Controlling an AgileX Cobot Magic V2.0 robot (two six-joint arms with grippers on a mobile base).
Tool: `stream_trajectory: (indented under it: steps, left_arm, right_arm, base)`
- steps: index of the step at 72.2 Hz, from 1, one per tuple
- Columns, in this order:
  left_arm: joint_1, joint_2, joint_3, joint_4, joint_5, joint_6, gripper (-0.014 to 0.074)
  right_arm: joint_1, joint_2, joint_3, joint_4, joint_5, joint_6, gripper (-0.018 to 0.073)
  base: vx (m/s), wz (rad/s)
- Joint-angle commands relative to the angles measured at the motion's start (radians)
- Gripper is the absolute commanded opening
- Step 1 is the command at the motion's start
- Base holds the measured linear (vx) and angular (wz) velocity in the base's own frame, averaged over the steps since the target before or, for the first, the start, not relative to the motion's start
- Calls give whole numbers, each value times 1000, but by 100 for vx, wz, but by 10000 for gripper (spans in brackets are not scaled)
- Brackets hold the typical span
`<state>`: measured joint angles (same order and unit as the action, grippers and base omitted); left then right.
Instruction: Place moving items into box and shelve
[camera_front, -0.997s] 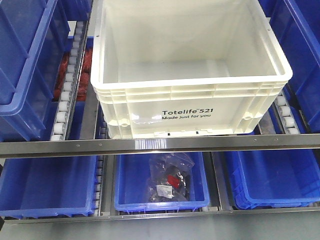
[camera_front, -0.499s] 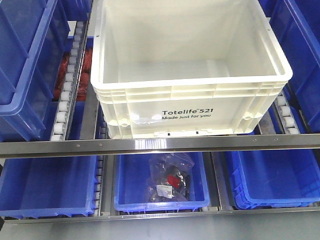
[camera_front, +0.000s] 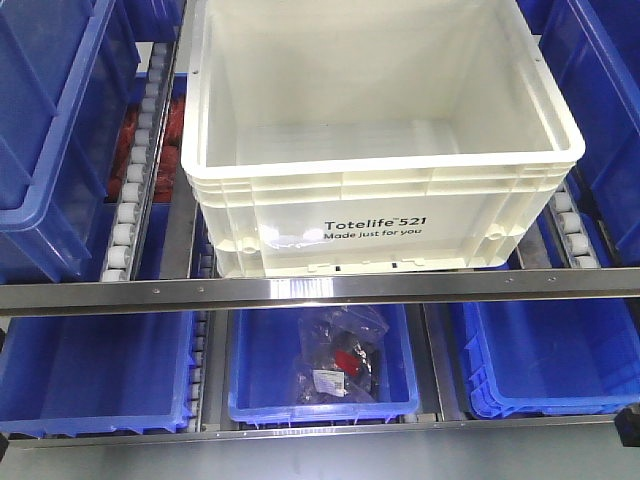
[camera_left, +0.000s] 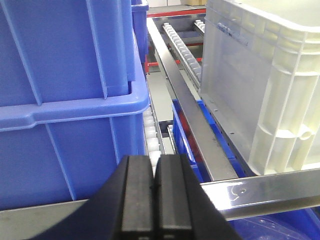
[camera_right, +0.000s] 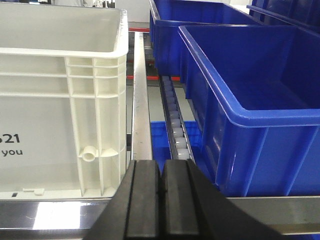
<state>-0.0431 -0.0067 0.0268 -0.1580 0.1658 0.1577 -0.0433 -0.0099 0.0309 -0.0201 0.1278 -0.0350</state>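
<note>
Item 1: large white rectangular plastic crate with ribbed rim and black print (camera_front: 380, 150). Position: upper shelf level, resting on the roller tracks (camera_front: 128, 200), front wall against the steel front rail (camera_front: 320, 290), which likely serves as a stop against rolling forward. Interior appears bare; no rounded soft items are visible in any view, so their whereabouts cannot be told.

Item 2: blue plastic bins, upper level, one each side of the crate (camera_front: 50, 130). Standing beside it, not touching as far as can be seen.

Item 3: small blue plastic bin, lower level, centre (camera_front: 320, 365). Holds a clear plastic bag of dark parts with a red piece (camera_front: 340, 360).

Item 4: left gripper (camera_left: 155, 200). Black pads pressed together, holding nothing; positioned low, in front of the rail between the left blue bin and the crate.

Item 5: right gripper (camera_right: 160, 200). Pads likewise closed and empty; positioned before the rail at the crate's right front corner.

Assessment: crate seems shelved; both arms appear clear of it.
</note>
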Motion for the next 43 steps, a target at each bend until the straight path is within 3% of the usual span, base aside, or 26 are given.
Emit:
stream_trajectory:
  steps: [1, 43]
  left_arm:
    - [0, -20, 33, -10, -78, -1, -6]
    - [0, -20, 33, -10, -78, -1, -6]
  right_arm:
    - [-8, -13, 0, 1, -87, -13, -6]
    - [-8, -13, 0, 1, -87, -13, -6]
  base:
    - [0, 0]
    - [0, 0]
